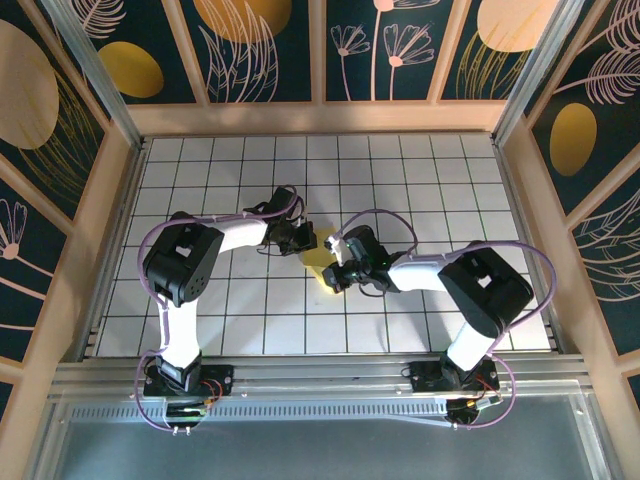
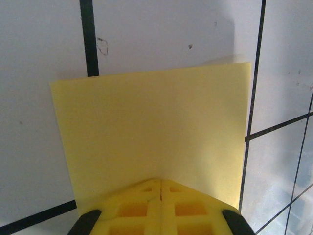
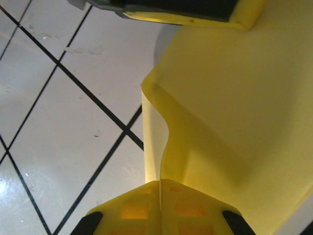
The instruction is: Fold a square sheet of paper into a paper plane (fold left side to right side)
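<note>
Yellow right fingers (image 3: 166, 190), closest to the right wrist lens, are pressing together on a thin edge of the square sheet of paper (image 3: 234, 112). The paper is rising from between their tips and buckling into a soft S-curve just ahead of them. Beyond the tips and to their right it is spreading wide, hanging above the white gridded worktop (image 3: 58, 147) that is showing on the tips' left.

The left fingers (image 2: 155, 190) are likewise closing tight on the sheet's near edge. From their tips the paper is running straight ahead as a smooth panel, with what looks like a second layer peeking along its far edge, up and to the right. In the right wrist view these same fingers are gripping the paper at the far end, opposite the right tips.

Pinching at two ends is probably keeping the thin paper off the surface so that one side can be carried across onto the other. The buckle suggests the fingers are sitting close together, leaving slack; that slack is likely needing to be taken up before any crease is pressed
</note>
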`<state>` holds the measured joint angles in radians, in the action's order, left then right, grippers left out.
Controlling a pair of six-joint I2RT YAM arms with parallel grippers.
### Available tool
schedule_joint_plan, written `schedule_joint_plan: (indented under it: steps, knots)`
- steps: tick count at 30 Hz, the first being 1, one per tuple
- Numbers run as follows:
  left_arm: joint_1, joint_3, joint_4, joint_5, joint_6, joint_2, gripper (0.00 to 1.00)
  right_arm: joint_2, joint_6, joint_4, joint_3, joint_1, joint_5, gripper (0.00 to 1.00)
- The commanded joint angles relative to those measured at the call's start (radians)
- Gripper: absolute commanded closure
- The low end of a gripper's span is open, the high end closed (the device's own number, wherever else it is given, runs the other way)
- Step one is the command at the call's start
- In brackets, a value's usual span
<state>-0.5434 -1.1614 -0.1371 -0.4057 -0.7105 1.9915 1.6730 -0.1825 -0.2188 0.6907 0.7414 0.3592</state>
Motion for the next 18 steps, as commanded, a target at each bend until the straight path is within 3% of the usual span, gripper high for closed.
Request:
schedule_joint_plan:
  steps: [1,18]
  knots:
    - [-0.016,0.033,-0.073,0.039,-0.010,0.026,1.00,0.026,-0.011,0.035,0.029,-0.014,-0.036,1.00]
    - [-0.018,0.034,-0.081,0.051,-0.009,0.026,1.00,0.031,0.002,0.068,0.053,-0.043,-0.087,1.00]
